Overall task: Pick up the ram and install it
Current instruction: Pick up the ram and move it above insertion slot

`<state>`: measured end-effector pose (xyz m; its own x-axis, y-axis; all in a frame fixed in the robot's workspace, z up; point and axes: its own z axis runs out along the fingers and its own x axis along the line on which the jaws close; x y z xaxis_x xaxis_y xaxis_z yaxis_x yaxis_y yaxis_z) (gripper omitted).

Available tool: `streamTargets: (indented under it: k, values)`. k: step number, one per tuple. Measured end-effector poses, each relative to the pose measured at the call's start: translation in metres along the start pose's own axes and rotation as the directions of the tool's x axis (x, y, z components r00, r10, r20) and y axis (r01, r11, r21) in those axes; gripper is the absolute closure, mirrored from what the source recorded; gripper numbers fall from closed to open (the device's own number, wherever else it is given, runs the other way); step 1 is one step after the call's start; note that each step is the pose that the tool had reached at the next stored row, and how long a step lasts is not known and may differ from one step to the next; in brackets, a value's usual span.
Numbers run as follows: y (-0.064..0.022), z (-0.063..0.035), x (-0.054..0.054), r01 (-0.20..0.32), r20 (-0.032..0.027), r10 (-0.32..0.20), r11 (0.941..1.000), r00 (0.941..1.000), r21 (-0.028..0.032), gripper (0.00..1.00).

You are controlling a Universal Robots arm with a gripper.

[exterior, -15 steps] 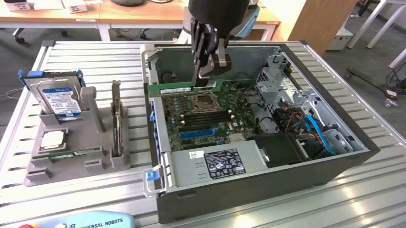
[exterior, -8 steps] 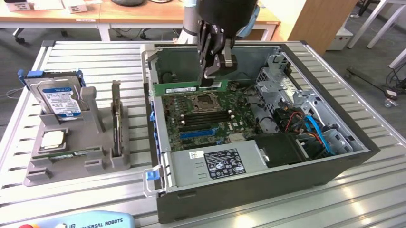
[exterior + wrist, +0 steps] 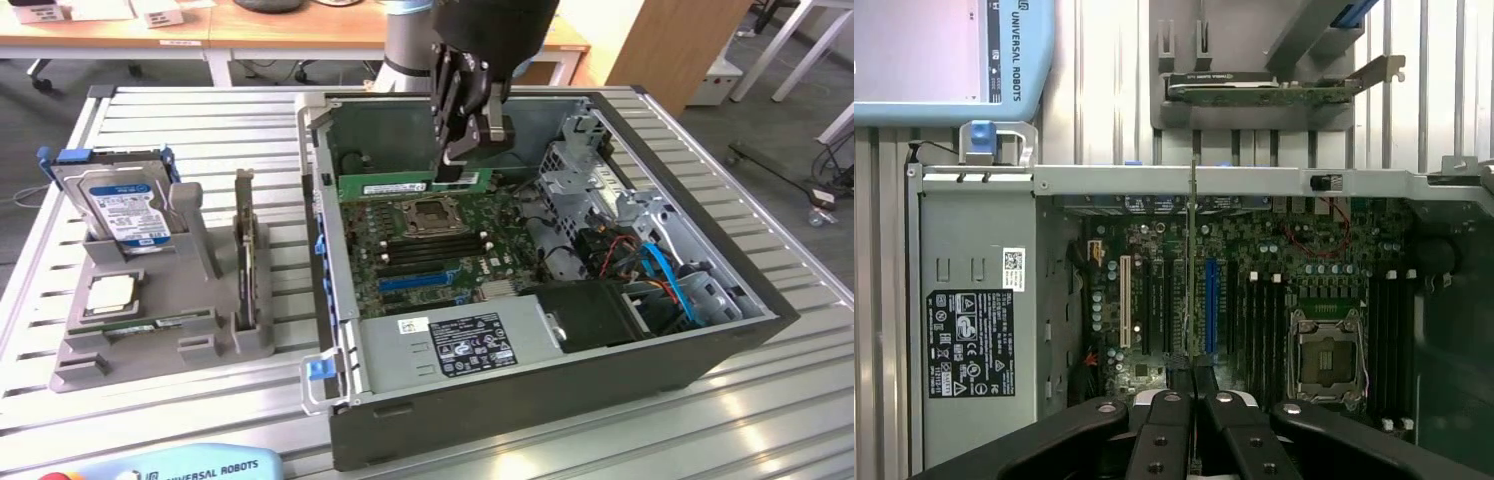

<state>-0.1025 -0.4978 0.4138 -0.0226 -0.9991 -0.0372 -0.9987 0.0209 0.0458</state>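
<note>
a slatted table (image 3: pixel 160 120) carries an open case (image 3: pixel 561 385), with a grey holder (image 3: pixel 147 330) toward the exterior view's left edge. the motherboard (image 3: pixel 447 255) lies in the case. my gripper (image 3: pixel 463 165) hangs over it, fingers clamped on the ram (image 3: pixel 394 185), held on edge near the cpu socket (image 3: pixel 433 215).

1. Support surface: slatted metal table (image 3: pixel 200 110), slats running left to right in the exterior view.
2. Exterior view's right: open computer case (image 3: pixel 534 400), lying on its side.
3. Exterior view's left: grey parts holder (image 3: pixel 94 370), near the case.
4. Near edge: blue-trimmed teach pendant (image 3: pixel 187 468).
</note>
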Motion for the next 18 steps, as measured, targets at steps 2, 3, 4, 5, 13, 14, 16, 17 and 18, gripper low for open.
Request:
streamTargets:
  k: [2,3,4,5,13,14,16,17,18]
  values:
    - [-0.0035,0.0001,0.000,-0.004,0.0002,0.004,1.0000,1.0000,0.0002,0.89]
    - [-0.0055,0.0001,0.000,-0.006,0.0003,0.006,1.0000,1.0000,0.0002,0.89]
    - [-0.0073,0.0002,0.000,-0.008,0.0004,0.008,1.0000,1.0000,0.0004,0.89]
    - [-0.0092,0.0002,0.000,-0.009,0.0005,0.009,1.0000,1.0000,0.0004,0.89]
    - [-0.0259,0.0004,-0.001,-0.020,0.0010,0.020,0.9998,0.9998,0.0008,0.89]
    - [-0.0281,0.0004,-0.001,-0.022,0.0010,0.022,0.9998,0.9998,0.0008,0.89]
    - [-0.0329,0.0005,-0.001,-0.024,0.0011,0.024,0.9997,0.9997,0.0009,0.89]
    - [-0.0353,0.0005,-0.001,-0.025,0.0011,0.025,0.9997,0.9997,0.0009,0.89]
    - [-0.0378,0.0005,-0.001,-0.026,0.0012,0.026,0.9997,0.9997,0.0010,0.89]
